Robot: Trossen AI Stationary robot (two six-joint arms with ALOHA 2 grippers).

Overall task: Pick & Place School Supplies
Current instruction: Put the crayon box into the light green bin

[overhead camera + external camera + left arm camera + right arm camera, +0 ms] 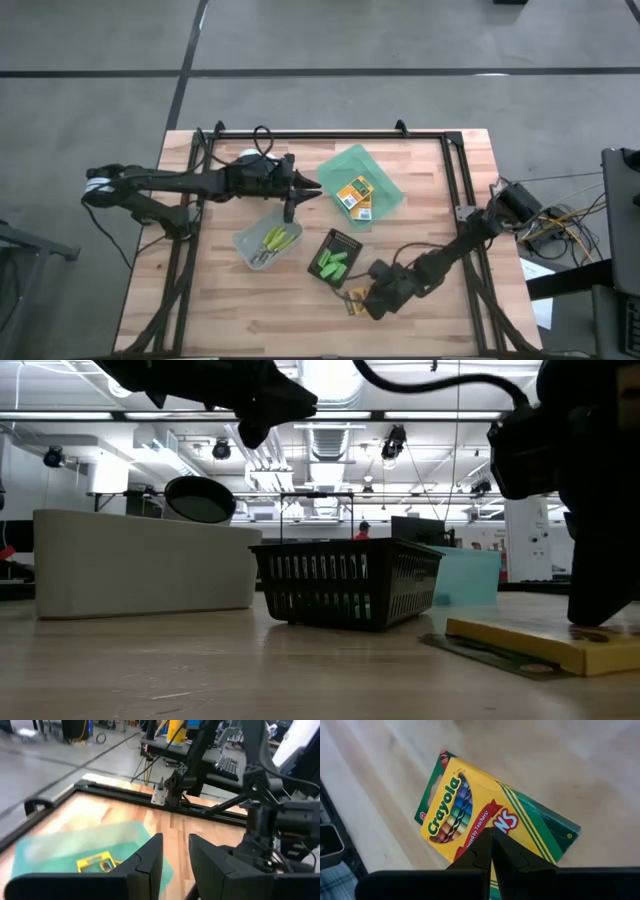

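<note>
The right claw (491, 836), fingers pressed together, sits against a crayon box (485, 815) lying flat on the counter (420, 320) near its front edge. The left claw (175, 851), slightly spread and empty, hovers beside the green tray (385, 175).

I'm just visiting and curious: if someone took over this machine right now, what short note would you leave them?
Left end effector: open, empty, above the table between the clear bin and the green tray.
Right end effector: shut, tips down at a crayon box lying flat on the table's near side; a grip isn't visible.
Done: two crayon boxes in the green tray, scissors in the clear bin, green markers in the black basket.
Left: that last crayon box, probably for the tray.
</note>
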